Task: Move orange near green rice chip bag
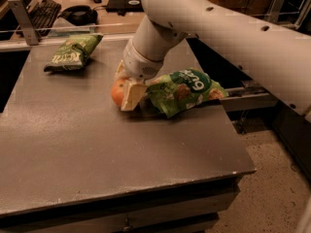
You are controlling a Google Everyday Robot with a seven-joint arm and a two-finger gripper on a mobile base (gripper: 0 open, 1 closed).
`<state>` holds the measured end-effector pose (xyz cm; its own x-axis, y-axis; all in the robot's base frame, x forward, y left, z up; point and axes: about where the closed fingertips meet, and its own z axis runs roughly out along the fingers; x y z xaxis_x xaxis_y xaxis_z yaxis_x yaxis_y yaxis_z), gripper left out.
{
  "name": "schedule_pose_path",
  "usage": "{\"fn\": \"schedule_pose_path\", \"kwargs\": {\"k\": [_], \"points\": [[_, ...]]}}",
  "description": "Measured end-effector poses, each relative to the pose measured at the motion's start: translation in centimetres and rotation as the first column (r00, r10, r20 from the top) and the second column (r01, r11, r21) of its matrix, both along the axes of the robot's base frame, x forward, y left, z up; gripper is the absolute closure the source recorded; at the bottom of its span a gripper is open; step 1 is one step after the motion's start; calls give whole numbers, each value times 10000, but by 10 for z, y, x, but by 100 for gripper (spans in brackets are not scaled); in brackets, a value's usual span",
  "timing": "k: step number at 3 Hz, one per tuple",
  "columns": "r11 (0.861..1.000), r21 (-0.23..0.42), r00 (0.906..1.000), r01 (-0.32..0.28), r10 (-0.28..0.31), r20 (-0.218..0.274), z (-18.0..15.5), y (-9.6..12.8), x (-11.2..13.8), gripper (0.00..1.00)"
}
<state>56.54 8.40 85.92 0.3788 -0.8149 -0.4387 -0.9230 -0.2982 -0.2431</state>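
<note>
Looks like an office doubling as a robot lab, tbh. Behind the dark worktable point(97, 144) there's a desk point(108, 18) with a keyboard point(43, 11) and some dark flat gear on it, and the floor point(277, 178) is that speckled hard stuff. The dead giveaway is the big white robot arm point(233, 38) reaching over the table, its gripper point(124, 95) down near the middle, letting go of an orange point(115, 92) right beside a rice chip bag point(182, 89).
</note>
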Motion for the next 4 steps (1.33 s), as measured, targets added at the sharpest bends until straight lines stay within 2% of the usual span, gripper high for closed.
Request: {"fn": "schedule_pose_path", "kwargs": {"k": [1, 3, 4], "points": [[9992, -404, 9998, 79, -71, 186, 2, -19, 12, 59], [9960, -886, 9998, 71, -56, 179, -6, -36, 15, 13], [9952, -978, 9998, 54, -37, 181, -7, -39, 14, 0]]}}
